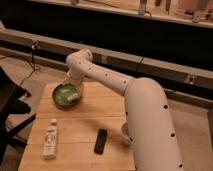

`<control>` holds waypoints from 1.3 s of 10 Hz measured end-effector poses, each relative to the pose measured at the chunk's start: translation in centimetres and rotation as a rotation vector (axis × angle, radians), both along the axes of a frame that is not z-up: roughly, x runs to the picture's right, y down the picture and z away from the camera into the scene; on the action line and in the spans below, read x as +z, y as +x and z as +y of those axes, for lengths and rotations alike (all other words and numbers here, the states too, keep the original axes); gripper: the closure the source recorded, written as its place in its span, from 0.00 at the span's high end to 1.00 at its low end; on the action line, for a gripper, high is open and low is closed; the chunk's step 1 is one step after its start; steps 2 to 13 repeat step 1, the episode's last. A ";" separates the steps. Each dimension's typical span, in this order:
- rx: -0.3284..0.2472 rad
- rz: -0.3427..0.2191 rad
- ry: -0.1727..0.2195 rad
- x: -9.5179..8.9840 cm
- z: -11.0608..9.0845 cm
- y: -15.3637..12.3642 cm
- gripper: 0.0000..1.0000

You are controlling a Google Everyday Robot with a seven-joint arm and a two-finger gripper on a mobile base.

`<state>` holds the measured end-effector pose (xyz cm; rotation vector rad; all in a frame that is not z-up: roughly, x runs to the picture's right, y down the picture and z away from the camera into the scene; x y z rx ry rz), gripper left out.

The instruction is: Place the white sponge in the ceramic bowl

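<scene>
The ceramic bowl (65, 94) sits near the far left corner of the wooden table (95, 116), its green inside facing up. The white sponge (72, 95) lies inside the bowl, toward its right side. The gripper (74, 84) hangs just above the bowl's far right rim, at the end of the white arm (107, 77) that reaches over from the right of the bowl. Nearer than the bowl, a white labelled bottle (50, 138) lies on its side along the table's left part. To the right of the bottle, well apart from the bowl, lies a flat black object (101, 141).
</scene>
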<state>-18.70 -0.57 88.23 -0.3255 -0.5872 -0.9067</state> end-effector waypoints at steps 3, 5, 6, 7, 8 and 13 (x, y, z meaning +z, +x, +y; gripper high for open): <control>0.002 -0.002 -0.001 0.1 0.0 -0.1 0.74; 0.002 -0.002 -0.001 0.1 0.0 -0.1 0.74; 0.002 -0.002 -0.001 0.1 0.0 -0.1 0.74; 0.002 -0.002 -0.001 0.1 0.0 -0.1 0.74; 0.002 -0.002 -0.001 0.1 0.0 -0.1 0.74; 0.002 -0.002 -0.001 0.1 0.0 -0.1 0.74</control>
